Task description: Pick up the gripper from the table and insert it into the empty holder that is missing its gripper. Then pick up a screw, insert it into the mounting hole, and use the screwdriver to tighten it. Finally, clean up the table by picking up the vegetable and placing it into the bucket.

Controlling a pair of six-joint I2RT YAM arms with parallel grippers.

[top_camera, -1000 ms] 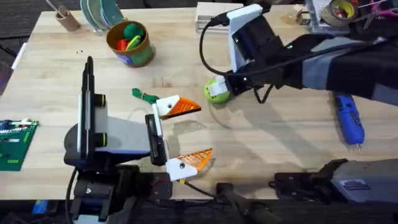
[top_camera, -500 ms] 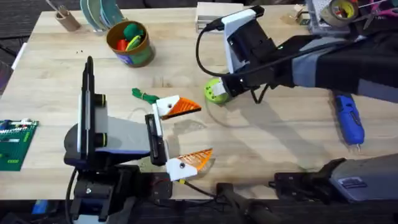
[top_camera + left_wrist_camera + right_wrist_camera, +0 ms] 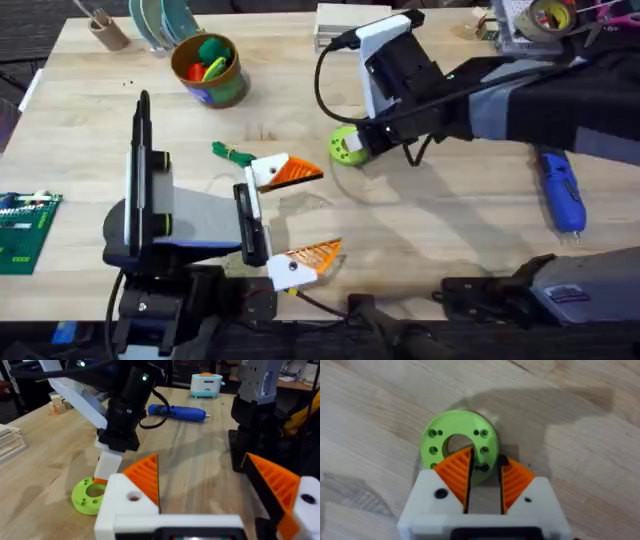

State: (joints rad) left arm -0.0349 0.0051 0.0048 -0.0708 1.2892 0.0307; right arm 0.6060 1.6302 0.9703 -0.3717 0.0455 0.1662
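Note:
My right gripper (image 3: 352,148) points down onto a bright green disc (image 3: 440,442) with holes, at mid-table. One orange pad sits at the disc's centre hole and the other at its outer edge, still open above the ring wall between them. My left gripper (image 3: 300,215) lies low near the front, open wide, with nothing between its orange tips. The dark-green vegetable (image 3: 232,153) lies just beyond its far finger. The blue screwdriver (image 3: 562,190) rests at the right. The loose gripper, an empty holder and any screw are out of view: each white mount here carries an orange tip.
A bucket (image 3: 222,92) with toy food stands at the back left. A green circuit board (image 3: 25,232) lies at the left edge and a white box (image 3: 335,25) at the back. The table (image 3: 440,220) has bare wood between disc and screwdriver.
Over the first half second the right arm shifted slightly left and back, but the green disc stayed about where it was. Since then nothing has moved.

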